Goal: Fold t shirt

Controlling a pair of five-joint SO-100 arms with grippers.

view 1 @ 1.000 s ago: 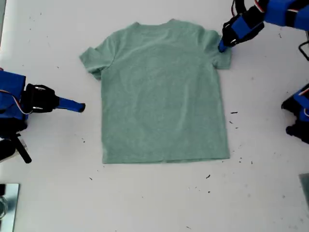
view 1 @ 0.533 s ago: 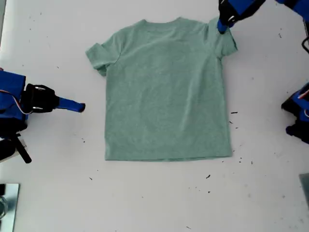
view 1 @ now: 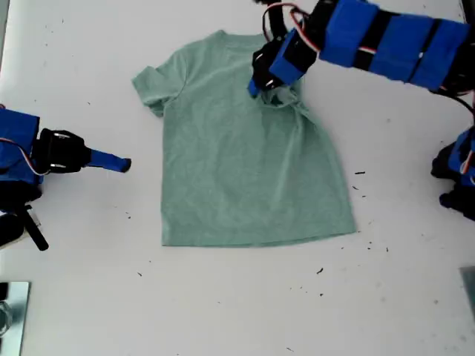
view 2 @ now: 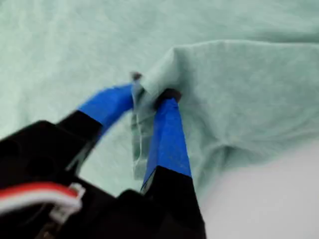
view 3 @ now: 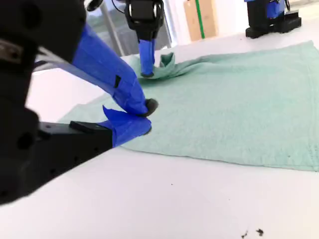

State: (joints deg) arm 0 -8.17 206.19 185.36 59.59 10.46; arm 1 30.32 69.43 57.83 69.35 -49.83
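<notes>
Had my second gripper (view 1: 122, 163) lying low over the table (view 1: 223, 311) at the exterior view's left, tips pinched together on nothing and well clear of the cloth's side edge; judged that a waiting pose, out of the way of the fold. Found the t shirt (view 1: 237, 178) flat in the middle of the table, neck toward the exterior view's top and hem toward its bottom, with the sleeve on the exterior view's left spread out. Further right, had my first gripper (view 1: 256, 87) clamped on the other sleeve (view 1: 286, 100), which was bunched and raised over the chest, most likely to bring that side inward as a first fold. Could not make out the bite itself from the exterior view, with the arm partly over it. Got it from the first wrist view: both blue fingers (view 2: 167, 134) closed on a pleat of green fabric. Got the height only from the second wrist view: a peak of cloth standing up off the flat shirt at the far gripper.
</notes>
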